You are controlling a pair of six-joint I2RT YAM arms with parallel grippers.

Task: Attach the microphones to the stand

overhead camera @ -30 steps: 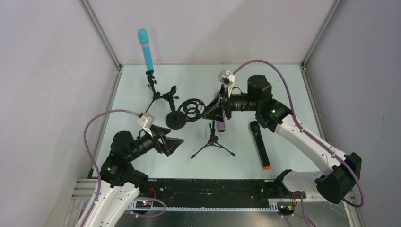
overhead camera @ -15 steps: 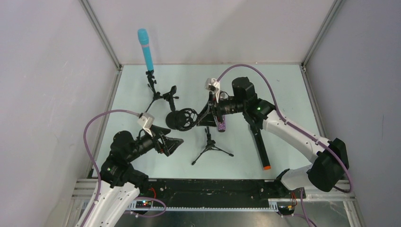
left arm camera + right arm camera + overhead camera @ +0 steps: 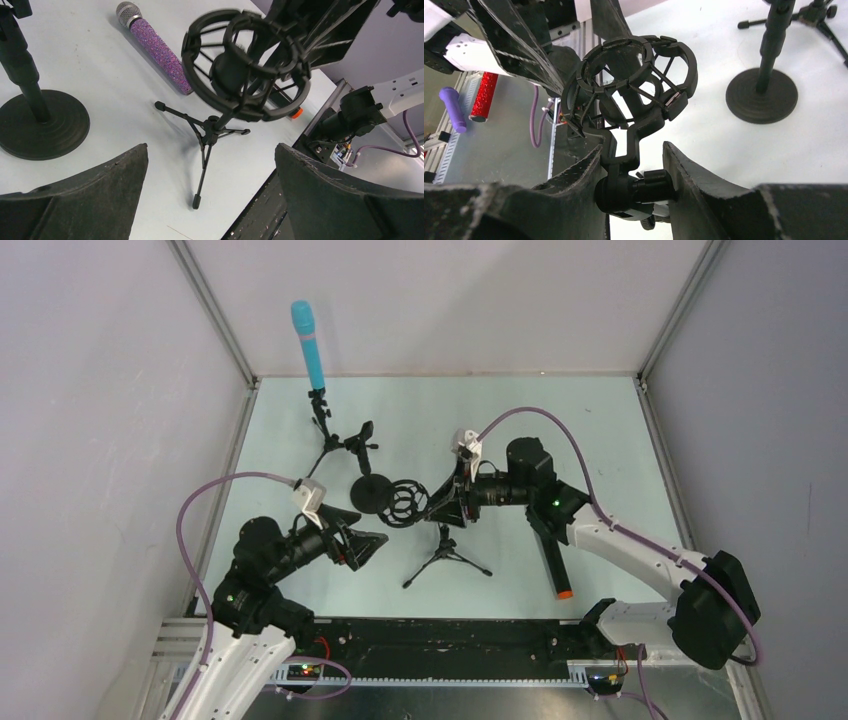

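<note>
The light blue microphone (image 3: 308, 345) stands upright in a tripod stand (image 3: 322, 430) at the back left. The purple glitter microphone (image 3: 155, 47) lies on the table behind the shock-mount tripod stand (image 3: 207, 145); the top view hides it under the right arm. The black microphone with the orange end (image 3: 550, 550) lies at the right. My right gripper (image 3: 447, 510) (image 3: 633, 150) is shut on the swivel joint (image 3: 634, 192) under the shock-mount ring (image 3: 634, 85) (image 3: 405, 502). My left gripper (image 3: 372, 543) (image 3: 210, 165) is open and empty, just left of that stand.
A black round-base stand (image 3: 372, 492) (image 3: 42, 122) (image 3: 761, 95) stands left of the shock mount. The black front rail (image 3: 440, 635) runs along the near table edge. A purple object (image 3: 454, 107) and a red glitter object (image 3: 484, 95) lie off the table.
My right gripper has moved lower with the shock-mount stand in its grip. The purple microphone is now hidden under it in the top view. The left arm has not moved.
</note>
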